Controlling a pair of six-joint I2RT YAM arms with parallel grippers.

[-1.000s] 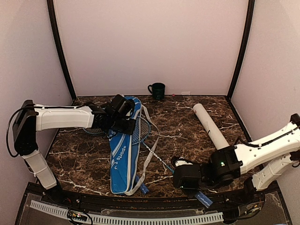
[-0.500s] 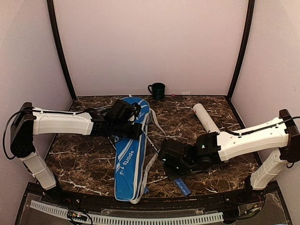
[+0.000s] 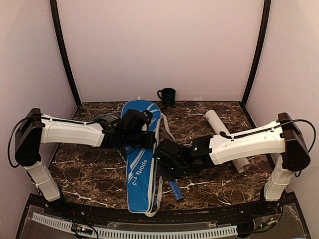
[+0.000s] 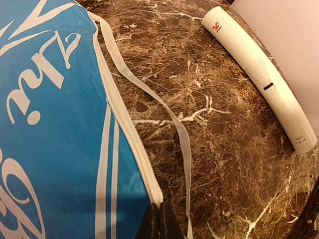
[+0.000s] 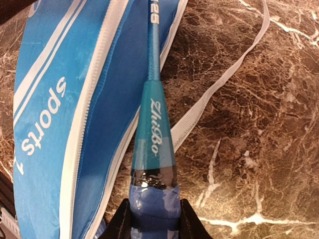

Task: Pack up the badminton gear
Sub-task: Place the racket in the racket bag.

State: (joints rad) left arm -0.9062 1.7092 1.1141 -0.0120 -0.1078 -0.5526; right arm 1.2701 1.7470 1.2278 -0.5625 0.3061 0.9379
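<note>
- Supporting all items, the dark marble table (image 3: 84,169) runs from the arm bases to the back wall.
- Blue racket cover (image 3: 137,172) lies lengthwise at table centre, wide end toward the back wall, narrow end at the near edge. White lettering reading "sports" faces up. In the right wrist view, its white zip edge stands apart along one side.
- White cylindrical tube (image 3: 218,125) lies flat on the right half of the table, angled from back-centre toward the right. The right arm crosses over its near part. It is well apart from the cover.
- Racket (image 5: 153,144): the blue-wrapped grip sticks out toward the near edge. The teal cone and thin shaft run over the cover beside the zip edge. The head is hidden.
- Right gripper (image 5: 153,221): jaws narrowed on the racket grip, one finger on each side, just right of the cover.
- Left gripper (image 4: 159,224): jaws closed tight together, tips at the cover's white-trimmed edge. Whether fabric is pinched cannot be told.
- White webbing strap (image 4: 167,112) trails from the cover across bare marble.
- Dark green mug (image 3: 167,95) stands upright at the back wall, apart from the cover.
</note>
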